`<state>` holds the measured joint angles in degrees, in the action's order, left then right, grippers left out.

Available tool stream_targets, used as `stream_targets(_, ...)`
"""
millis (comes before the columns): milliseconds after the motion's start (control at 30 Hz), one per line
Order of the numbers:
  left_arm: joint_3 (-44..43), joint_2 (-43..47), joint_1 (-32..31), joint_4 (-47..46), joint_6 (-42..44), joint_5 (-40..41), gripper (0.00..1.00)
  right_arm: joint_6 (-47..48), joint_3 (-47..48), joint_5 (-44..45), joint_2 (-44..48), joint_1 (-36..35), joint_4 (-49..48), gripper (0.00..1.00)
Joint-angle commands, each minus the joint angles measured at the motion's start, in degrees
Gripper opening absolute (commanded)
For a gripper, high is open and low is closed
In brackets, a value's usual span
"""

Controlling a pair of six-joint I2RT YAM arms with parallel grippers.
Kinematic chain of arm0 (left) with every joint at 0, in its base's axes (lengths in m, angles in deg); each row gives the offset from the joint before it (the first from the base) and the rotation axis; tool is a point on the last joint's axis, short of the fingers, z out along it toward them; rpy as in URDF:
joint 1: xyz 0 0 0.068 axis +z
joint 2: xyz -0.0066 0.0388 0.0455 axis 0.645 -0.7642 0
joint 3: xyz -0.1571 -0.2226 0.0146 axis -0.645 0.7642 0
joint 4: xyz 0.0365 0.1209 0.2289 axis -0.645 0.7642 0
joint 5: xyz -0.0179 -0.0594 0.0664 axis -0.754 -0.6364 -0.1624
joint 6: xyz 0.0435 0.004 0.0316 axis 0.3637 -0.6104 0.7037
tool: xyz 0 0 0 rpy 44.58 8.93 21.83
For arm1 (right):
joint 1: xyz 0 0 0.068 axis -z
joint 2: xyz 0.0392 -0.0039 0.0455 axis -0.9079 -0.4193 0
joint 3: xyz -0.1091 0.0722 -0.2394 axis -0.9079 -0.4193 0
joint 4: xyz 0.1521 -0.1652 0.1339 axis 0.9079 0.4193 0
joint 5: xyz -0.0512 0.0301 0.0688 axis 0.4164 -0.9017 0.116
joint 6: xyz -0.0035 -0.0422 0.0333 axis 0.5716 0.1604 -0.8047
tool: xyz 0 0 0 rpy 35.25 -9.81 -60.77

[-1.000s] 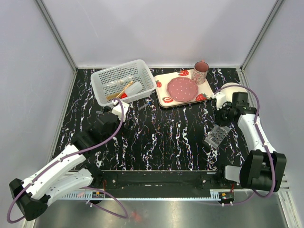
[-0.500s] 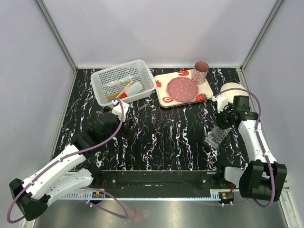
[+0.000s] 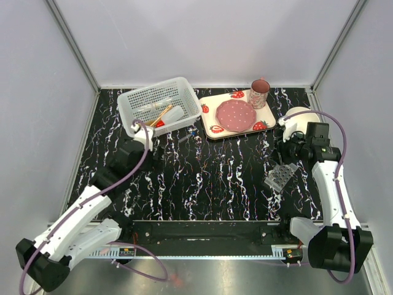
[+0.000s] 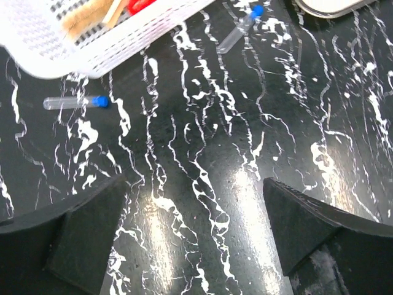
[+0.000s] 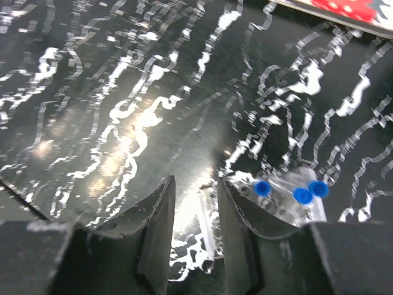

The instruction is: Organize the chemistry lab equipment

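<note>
On the right of the desk (image 3: 215, 178): the right hand (image 5: 195, 190) is at the clear grid tube rack (image 5: 285, 206), which rests on the desk near the round white bowl (image 3: 301, 115). The fingers are drawn close above the rack, holding nothing as far as we can judge.
Rack contents: we count three blue caps (image 5: 302, 195) among its cells; the other cells are too blurred to read.
Left hand (image 4: 193, 184): spread wide and holding nothing, low over bare desk just in front of the white basket (image 4: 92, 52).
Loose vials: one blue-capped vial (image 4: 73, 102) lies flat just beside the basket's near wall. A second vial (image 4: 241, 29) lies further right, toward the tray's corner.
Basket contents: clear plastic tubes (image 3: 150, 106), the wooden-handled tool (image 3: 161, 114) and the white squeeze bottle (image 3: 174, 114).
Step in hand: we judge that both arms are gathering the last stray pieces — the rack on the right, the vials on the left.
Next move: the left hand needs to drop over the nearer vial, straddle it across its width and close gently, since it may roll.
Strawberry-print tray (image 3: 212, 101): it carries a pink plate (image 3: 236, 115) and a mug (image 3: 259, 93), which we leave alone.
</note>
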<state>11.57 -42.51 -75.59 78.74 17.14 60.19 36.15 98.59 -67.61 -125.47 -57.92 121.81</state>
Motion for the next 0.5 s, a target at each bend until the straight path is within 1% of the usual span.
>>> stream_targets(0, -0.16, -0.03, 9.12, -0.13, -10.89, -7.75, 0.99, -2.00, 1.78, -15.54, 1.42, 0.18, 1.28, 0.43)
stream_targets(33, 0.72, 0.14, 13.58, -1.18, -14.91, -9.60, 0.99, -2.18, 1.00, -15.99, 1.69, 0.18, 0.93, 0.48)
stream_targets(67, 2.82, 0.40, 16.15, -2.06, -16.96, -11.71, 0.99, -2.26, 0.47, -16.43, 1.86, 0.18, 0.23, 0.51)
stream_targets(100, 3.88, 0.41, 18.96, -2.85, -19.06, -16.95, 0.99, -2.35, -0.06, -16.87, 2.13, 0.18, -0.30, 0.53)
stream_targets(133, 4.94, 0.23, 25.07, -5.29, -23.17, -20.13, 0.99, -2.35, -0.94, -17.66, 2.57, 0.18, -0.66, 0.59)
stream_targets(167, 7.12, -0.64, 28.35, -6.54, -25.30, -23.30, 0.99, -2.35, -1.29, -17.93, 2.92, 0.18, -1.18, 0.61)
stream_targets(200, 7.93, -1.52, 31.61, -7.85, -27.50, -29.25, 0.99, -2.35, -1.56, -18.19, 3.18, 0.18, -1.36, 0.64)
stream_targets(233, 8.54, -2.66, 37.90, -10.22, -32.22, -31.83, 0.99, -2.35, -1.82, -18.28, 3.88, 0.27, -1.36, 0.66)
stream_targets(267, 9.25, -6.06, 40.84, -10.94, -34.79, -33.86, 0.99, -2.35, -1.82, -18.46, 4.24, 0.27, -1.36, 0.70)
stream_targets(333, 7.69, -10.56, 46.46, -9.55, -41.46, -35.37, 0.99, -2.18, -2.09, -18.99, 5.64, 0.27, -1.45, 0.73)
stream_targets(367, 6.37, -15.80, 47.45, -8.49, -42.54, -35.28, 0.99, -2.09, -2.09, -18.90, 5.99, 0.36, -1.45, 0.75)
stream_targets(400, 4.70, -18.64, 48.24, -6.66, -42.81, -34.67, 0.99, -2.00, -2.17, -18.81, 6.35, 0.36, -1.54, 0.76)
stream_targets(433, 0.16, -21.45, 48.86, -2.11, -41.86, -33.45, 0.99, -1.74, -2.26, -18.81, 6.96, 0.36, -1.71, 0.76)
stream_targets(467, -2.15, -26.52, 48.78, 0.28, -41.50, -31.87, 0.99, -1.74, -2.26, -18.64, 7.23, 0.36, -1.80, 0.76)
